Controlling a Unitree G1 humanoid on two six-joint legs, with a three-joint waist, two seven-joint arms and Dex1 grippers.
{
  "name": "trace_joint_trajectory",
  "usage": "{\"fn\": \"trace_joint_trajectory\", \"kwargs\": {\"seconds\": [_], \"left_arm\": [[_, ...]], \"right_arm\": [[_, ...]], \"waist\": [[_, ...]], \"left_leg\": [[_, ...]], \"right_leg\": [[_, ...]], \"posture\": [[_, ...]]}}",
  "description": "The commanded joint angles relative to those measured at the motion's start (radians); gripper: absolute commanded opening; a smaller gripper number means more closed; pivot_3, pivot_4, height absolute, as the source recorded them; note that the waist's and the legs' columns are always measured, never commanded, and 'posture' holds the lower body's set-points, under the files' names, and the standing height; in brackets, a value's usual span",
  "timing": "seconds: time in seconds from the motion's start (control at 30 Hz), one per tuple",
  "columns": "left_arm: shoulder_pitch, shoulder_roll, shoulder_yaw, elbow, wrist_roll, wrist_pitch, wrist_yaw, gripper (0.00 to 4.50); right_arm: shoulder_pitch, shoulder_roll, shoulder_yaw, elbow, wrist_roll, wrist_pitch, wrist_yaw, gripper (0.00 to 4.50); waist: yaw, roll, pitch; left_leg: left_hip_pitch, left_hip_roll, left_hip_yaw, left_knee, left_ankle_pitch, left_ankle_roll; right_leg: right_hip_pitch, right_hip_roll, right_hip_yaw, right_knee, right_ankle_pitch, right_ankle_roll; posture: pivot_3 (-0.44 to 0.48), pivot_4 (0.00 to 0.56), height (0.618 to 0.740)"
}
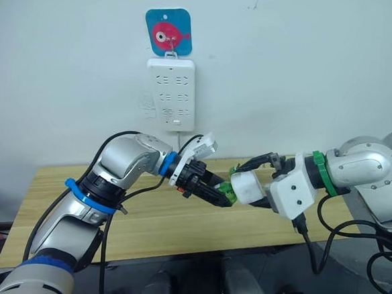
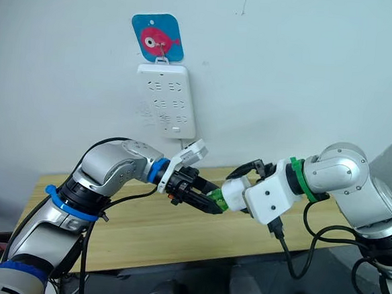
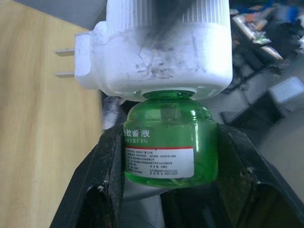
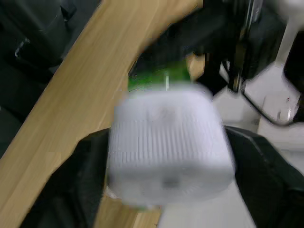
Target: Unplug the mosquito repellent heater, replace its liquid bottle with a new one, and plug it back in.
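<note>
The mosquito repellent heater (image 1: 248, 187) is off the power strip (image 1: 171, 93) and held in mid-air above the wooden table (image 1: 58, 198), clamped in the right gripper (image 1: 247, 189). The left gripper (image 1: 224, 193) is pinched on the green liquid bottle (image 3: 170, 137) screwed into it. To free the bottle cleanly, I'd twist along its axis while the heater stays fixed. The thread is hidden inside the heater, and I can't spot a new bottle.

Heater (image 1: 247, 185) between claws, above table (image 1: 58, 198).
</note>
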Motion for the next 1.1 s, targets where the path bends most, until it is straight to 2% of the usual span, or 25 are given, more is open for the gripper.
{"fn": "trace_joint_trajectory", "kwargs": {"seconds": [0.03,0.27,0.33,0.43,0.5,0.6,0.67,0.73,0.87,1.03,1.1], "left_arm": [[0.004,-0.001,0.026,-0.001,-0.002,-0.035,-0.011,2.23],[0.102,0.007,0.061,-0.024,0.033,-0.174,0.014,2.23],[0.162,-0.023,0.109,-0.043,0.016,-0.197,0.071,2.23],[0.260,-0.127,0.211,-0.064,-0.005,-0.254,0.218,2.23],[0.306,-0.201,0.262,-0.069,0.015,-0.334,0.314,2.23],[0.360,-0.268,0.271,-0.072,0.101,-0.551,0.375,2.23],[0.382,-0.307,0.269,-0.062,0.147,-0.691,0.401,2.23],[0.395,-0.348,0.273,-0.042,0.196,-0.829,0.445,2.23],[0.406,-0.396,0.281,-0.018,0.238,-0.963,0.500,2.23],[0.384,-0.434,0.285,0.008,0.260,-1.023,0.565,2.23],[0.375,-0.440,0.279,0.016,0.267,-1.037,0.571,2.23]], "right_arm": [[0.024,-0.037,-0.046,0.023,-0.036,-0.102,-0.005,4.50],[0.205,-0.176,-0.198,0.051,-0.032,-0.168,-0.026,4.50],[0.288,-0.215,-0.298,0.044,-0.016,-0.101,-0.053,4.50],[0.438,-0.214,-0.488,-0.022,0.053,0.116,-0.098,4.50],[0.508,-0.164,-0.588,-0.103,0.136,0.331,-0.167,4.50],[0.528,-0.014,-0.686,-0.283,0.355,0.698,-0.372,4.50],[0.492,0.148,-0.693,-0.397,0.529,0.887,-0.574,4.50],[0.449,0.322,-0.656,-0.473,0.630,1.000,-0.771,4.50],[0.347,0.540,-0.571,-0.482,0.638,1.120,-1.034,4.50],[0.270,0.693,-0.525,-0.455,0.659,1.175,-1.199,4.50],[0.248,0.717,-0.521,-0.441,0.672,1.179,-1.224,4.50]], "waist": [[0.000,0.000,0.000],[0.001,0.000,0.000],[0.001,0.000,0.000],[0.005,0.001,0.000],[0.010,0.000,0.000],[0.012,0.000,-0.001],[0.010,0.000,-0.002],[0.009,0.002,-0.003],[0.001,0.004,-0.006],[0.000,0.004,-0.007],[-0.003,0.005,-0.007]], "left_leg": [[0.000,0.000,0.000,0.000,0.000,0.000],[0.000,-0.001,0.001,0.000,0.000,0.000],[0.000,-0.001,0.001,0.000,0.000,0.000],[0.001,-0.001,0.001,0.000,0.000,0.000],[0.002,-0.001,0.000,0.000,0.000,0.000],[0.005,0.000,-0.001,0.000,0.000,0.000],[0.007,0.000,0.000,0.000,0.000,0.000],[0.008,0.002,0.000,-0.001,0.000,0.000],[0.008,0.000,0.002,-0.001,0.000,0.000],[0.007,-0.001,0.002,-0.001,-0.001,0.001],[0.005,-0.001,0.000,-0.001,-0.001,0.001]], "right_leg": [[0.000,0.000,0.000,0.000,0.000,0.000],[0.000,-0.002,0.000,-0.001,0.000,0.000],[0.000,-0.002,0.001,0.000,0.000,0.000],[0.002,-0.002,0.001,0.000,0.000,0.000],[0.004,-0.002,0.001,-0.001,0.000,0.000],[0.008,-0.002,0.003,-0.001,0.000,0.000],[0.009,-0.001,0.004,0.000,0.000,0.000],[0.010,0.001,0.004,0.000,0.000,0.000],[0.010,0.004,0.006,-0.001,0.000,0.000],[0.009,0.004,0.004,-0.002,0.000,0.001],[0.008,0.004,0.003,-0.003,0.000,0.001]], "posture": [[-0.253,0.134,0.730],[-0.262,0.144,0.730],[-0.262,0.146,0.730],[-0.266,0.148,0.730],[-0.267,0.149,0.730],[-0.271,0.150,0.730],[-0.275,0.150,0.730],[-0.282,0.151,0.730],[-0.283,0.151,0.730],[-0.268,0.147,0.730],[-0.257,0.143,0.730]]}}
